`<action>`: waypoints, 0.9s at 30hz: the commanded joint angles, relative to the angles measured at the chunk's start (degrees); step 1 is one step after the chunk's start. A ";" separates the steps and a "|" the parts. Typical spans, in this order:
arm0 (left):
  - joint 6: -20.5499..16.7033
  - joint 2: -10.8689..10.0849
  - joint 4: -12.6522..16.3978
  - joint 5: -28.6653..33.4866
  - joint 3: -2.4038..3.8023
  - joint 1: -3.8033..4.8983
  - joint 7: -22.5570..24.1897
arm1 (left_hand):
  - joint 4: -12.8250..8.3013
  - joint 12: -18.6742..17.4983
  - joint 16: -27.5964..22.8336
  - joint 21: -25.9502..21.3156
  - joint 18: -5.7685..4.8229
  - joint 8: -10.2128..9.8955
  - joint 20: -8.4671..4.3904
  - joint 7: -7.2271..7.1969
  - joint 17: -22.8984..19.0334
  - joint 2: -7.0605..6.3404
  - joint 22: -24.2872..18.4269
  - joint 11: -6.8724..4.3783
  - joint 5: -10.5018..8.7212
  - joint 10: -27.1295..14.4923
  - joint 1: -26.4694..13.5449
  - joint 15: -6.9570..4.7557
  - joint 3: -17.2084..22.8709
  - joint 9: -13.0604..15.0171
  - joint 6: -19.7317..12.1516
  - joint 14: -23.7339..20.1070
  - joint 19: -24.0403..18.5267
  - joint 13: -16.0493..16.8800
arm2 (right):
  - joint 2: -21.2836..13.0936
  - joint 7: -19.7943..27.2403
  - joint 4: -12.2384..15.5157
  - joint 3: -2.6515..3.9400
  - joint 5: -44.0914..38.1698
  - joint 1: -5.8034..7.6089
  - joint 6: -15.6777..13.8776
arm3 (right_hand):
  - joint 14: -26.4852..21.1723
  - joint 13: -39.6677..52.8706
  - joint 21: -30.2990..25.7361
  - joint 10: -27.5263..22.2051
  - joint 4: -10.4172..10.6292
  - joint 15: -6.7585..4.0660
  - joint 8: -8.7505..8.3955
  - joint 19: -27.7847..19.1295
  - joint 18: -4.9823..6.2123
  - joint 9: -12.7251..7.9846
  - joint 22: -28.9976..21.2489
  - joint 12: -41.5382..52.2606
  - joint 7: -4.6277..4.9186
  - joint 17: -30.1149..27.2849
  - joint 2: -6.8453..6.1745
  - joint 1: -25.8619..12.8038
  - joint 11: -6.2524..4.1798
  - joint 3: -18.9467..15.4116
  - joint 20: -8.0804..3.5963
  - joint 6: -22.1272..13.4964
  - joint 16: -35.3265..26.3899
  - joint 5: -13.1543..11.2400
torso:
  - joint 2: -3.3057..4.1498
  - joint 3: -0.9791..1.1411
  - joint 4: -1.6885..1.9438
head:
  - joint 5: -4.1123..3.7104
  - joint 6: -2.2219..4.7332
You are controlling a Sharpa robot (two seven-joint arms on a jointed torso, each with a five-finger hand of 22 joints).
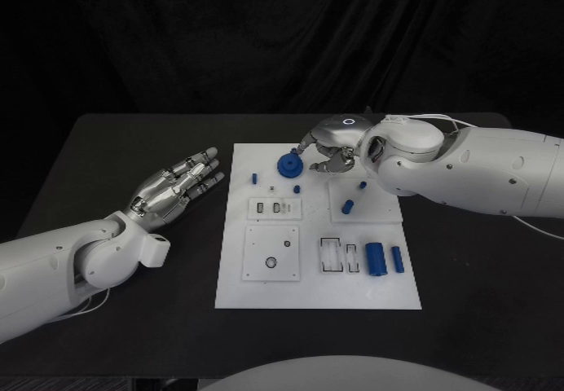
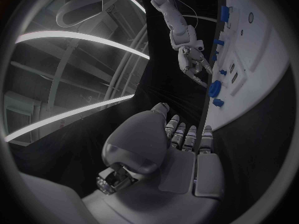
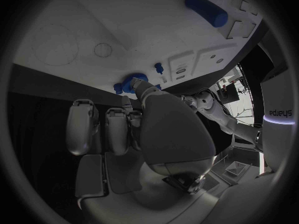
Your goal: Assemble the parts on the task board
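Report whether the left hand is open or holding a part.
Open. The left hand lies beside the task board, fingers spread, holding nothing.

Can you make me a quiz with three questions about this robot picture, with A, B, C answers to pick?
1. Where is the left hand, compared with the task board?
A. On top of it
B. Beside it, over the black table
C. Behind it

2. What colour is the round disc near the right hand?
A. Red
B. Blue
C. Green

3. How is the left hand?
A. Open, holding nothing
B. Holding a part
C. Closed in a fist

Answers: 1 B, it lies off the board's edge. 2 B, the disc is plainly blue. 3 A, its fingers are spread and empty.
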 commanded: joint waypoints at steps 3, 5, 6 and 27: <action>0.79 0.14 0.07 0.06 0.04 -0.05 3.87 | -0.08 0.14 0.21 0.32 0.65 0.08 0.26 0.39 0.05 -0.14 0.07 0.40 0.36 0.08 -0.44 0.48 0.31 0.05 -0.04 0.04 0.04 0.06 | 0.98 -0.33 -0.91 0.05 -0.33 -0.45 1.68 | 3.28 10.43 -0.18 1.47 -0.44 0.04 -0.21 0.10 -0.49 -0.10 7.34 0.16 0.13 7.58 0.01 0.44 0.12 0.02 0.06 -0.02 -0.05 -0.03 | -0.02 -0.03 -0.18 | 0.09 -0.25; 0.81 0.16 0.10 0.06 0.04 -0.05 3.87 | -0.14 0.18 0.21 0.32 0.66 0.08 0.31 0.42 0.05 -0.15 0.07 0.45 0.37 0.11 -0.51 0.52 0.51 0.06 -0.04 0.05 0.04 0.07 | 1.41 -0.33 -1.20 0.05 -0.33 -0.55 1.92 | 3.24 10.26 -0.33 1.28 -0.53 0.04 -0.28 0.01 -0.45 -0.12 7.26 0.06 0.11 7.49 0.01 0.55 0.11 0.06 0.06 -0.05 -0.12 -0.03 | -0.02 -0.02 -0.15 | 0.06 -0.30; 0.82 0.17 0.11 0.06 0.04 -0.05 3.87 | -0.14 0.18 0.21 0.32 0.66 0.08 0.31 0.42 0.05 -0.15 0.07 0.45 0.37 0.11 -0.51 0.52 0.51 0.06 -0.04 0.05 0.04 0.07 | 1.61 -0.36 -1.34 0.05 -0.33 -0.59 2.13 | 3.20 10.15 -0.45 1.16 -0.60 0.04 -0.33 -0.06 -0.42 -0.14 7.20 -0.01 0.10 7.38 0.00 0.62 0.11 0.08 0.06 -0.06 -0.21 -0.03 | -0.01 -0.03 -0.15 | 0.04 -0.28; 0.71 -0.05 0.27 0.06 0.04 -0.06 3.79 | -0.14 0.18 0.21 0.32 0.66 0.08 0.31 0.42 0.05 -0.15 0.07 0.45 0.37 0.11 -0.51 0.52 0.51 0.06 -0.04 0.05 0.04 0.07 | 0.50 -0.26 -1.40 0.06 -0.33 -1.13 1.36 | 2.89 10.43 -1.59 1.24 -1.04 0.43 6.07 -0.37 -0.24 4.57 7.27 0.07 0.61 6.58 1.17 -0.40 0.58 -1.06 0.45 12.15 -1.01 -0.34 | -0.04 0.03 -0.09 | 0.55 -0.20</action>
